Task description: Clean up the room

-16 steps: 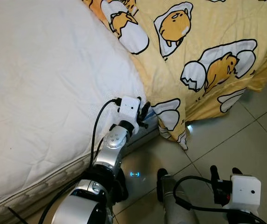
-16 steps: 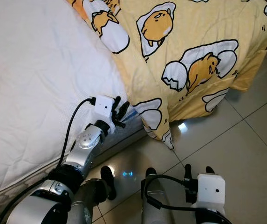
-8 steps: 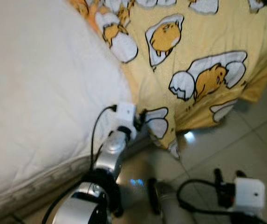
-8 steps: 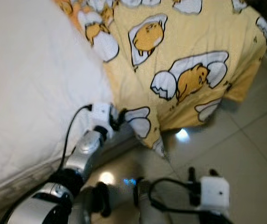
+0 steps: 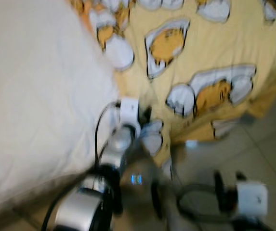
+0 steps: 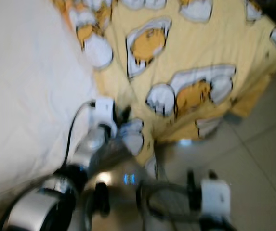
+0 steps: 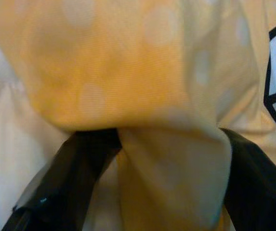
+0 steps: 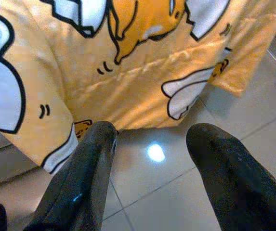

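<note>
Blurred head views look down at the yellow blanket (image 5: 210, 53); both wrist views face it, the left pressed close.

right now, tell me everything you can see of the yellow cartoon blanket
The yellow fabric blanket printed with white eggshell and orange cartoon figures outlined in black is soft and creased. It lies spread over the white quilted mattress and drapes off the bed's edge, its lower hem hanging just above the pale tiled floor. A bunched fold of it lies between the open jaws of the left gripper near the bed's edge. The right gripper hangs open low beside the hanging hem, not touching it.
</note>
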`<state>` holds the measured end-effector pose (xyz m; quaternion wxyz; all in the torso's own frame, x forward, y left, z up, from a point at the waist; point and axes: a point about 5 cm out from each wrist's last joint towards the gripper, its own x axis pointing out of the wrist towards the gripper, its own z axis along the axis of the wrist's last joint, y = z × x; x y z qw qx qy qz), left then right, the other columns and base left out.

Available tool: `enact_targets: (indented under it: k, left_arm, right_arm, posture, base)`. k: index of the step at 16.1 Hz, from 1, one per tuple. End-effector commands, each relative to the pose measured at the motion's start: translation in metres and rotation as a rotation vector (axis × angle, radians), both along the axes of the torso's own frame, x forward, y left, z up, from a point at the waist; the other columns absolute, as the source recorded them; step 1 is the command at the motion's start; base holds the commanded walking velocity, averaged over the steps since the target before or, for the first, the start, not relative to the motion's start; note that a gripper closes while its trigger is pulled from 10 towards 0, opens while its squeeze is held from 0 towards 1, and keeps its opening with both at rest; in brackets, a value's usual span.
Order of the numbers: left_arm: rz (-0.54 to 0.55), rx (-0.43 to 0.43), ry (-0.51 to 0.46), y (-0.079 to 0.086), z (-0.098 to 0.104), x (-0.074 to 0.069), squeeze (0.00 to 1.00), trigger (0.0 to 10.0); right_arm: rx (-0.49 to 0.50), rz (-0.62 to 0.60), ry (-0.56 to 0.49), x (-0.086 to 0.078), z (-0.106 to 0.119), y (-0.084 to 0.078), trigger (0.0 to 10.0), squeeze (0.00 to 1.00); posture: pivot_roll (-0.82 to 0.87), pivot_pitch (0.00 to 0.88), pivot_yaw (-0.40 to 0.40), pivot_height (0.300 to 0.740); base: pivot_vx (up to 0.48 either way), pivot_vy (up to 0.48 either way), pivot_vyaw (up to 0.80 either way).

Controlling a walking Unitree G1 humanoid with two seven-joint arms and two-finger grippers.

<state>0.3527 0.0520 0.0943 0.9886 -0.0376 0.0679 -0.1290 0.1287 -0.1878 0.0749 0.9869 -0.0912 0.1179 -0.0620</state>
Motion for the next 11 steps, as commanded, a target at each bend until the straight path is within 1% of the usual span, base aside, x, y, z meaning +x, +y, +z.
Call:
enact_targets:
  k: [1,2,3,5,6,10,11]
  left_arm:
    - [-0.008,-0.035,0.098,-0.016,-0.012,-0.007,0.00,10.0]
    - [-0.015,-0.043,0.112,-0.017,-0.014,-0.008,0.00,10.0]
    - [-0.030,-0.089,0.156,-0.021,-0.020,-0.012,0.00,0.0]
    - [-0.055,-0.155,0.226,-0.028,-0.028,-0.018,0.00,0.0]
    - [-0.059,-0.171,0.240,-0.031,-0.031,-0.020,0.00,0.0]
    - [-0.079,-0.176,0.251,-0.035,-0.034,-0.024,0.00,0.0]
    - [-0.075,-0.195,0.260,-0.035,-0.035,-0.024,0.00,0.0]
  right_arm:
    - [-0.007,-0.021,0.055,-0.012,-0.005,-0.004,10.0,0.00]
    - [-0.007,-0.020,0.058,-0.013,-0.006,-0.004,10.0,0.00]
    - [-0.007,-0.018,0.063,-0.014,-0.006,-0.004,10.0,0.00]
    - [-0.008,-0.020,0.068,-0.017,-0.005,-0.004,10.0,0.00]
    - [-0.009,-0.023,0.072,-0.018,-0.005,-0.005,10.0,0.00]
    - [-0.011,-0.029,0.078,-0.019,-0.005,-0.006,10.0,0.00]
    - [-0.011,-0.027,0.080,-0.019,-0.005,-0.005,10.0,0.00]
  posture:
    - [-0.38,0.385,-0.003,0.740]
    - [-0.38,0.385,-0.003,0.740]
    - [-0.38,0.390,-0.005,0.740]
    - [-0.39,0.397,-0.007,0.740]
    - [-0.40,0.398,-0.006,0.740]
    - [-0.40,0.399,-0.007,0.740]
    - [-0.39,0.400,-0.009,0.740]
  base:
    - [0.000,0.000,0.00]
    - [0.000,0.000,0.00]
    - [0.000,0.000,0.00]
    - [0.000,0.000,0.00]
    - [0.000,0.000,0.00]
    - [0.000,0.000,0.00]
    - [0.000,0.000,0.00]
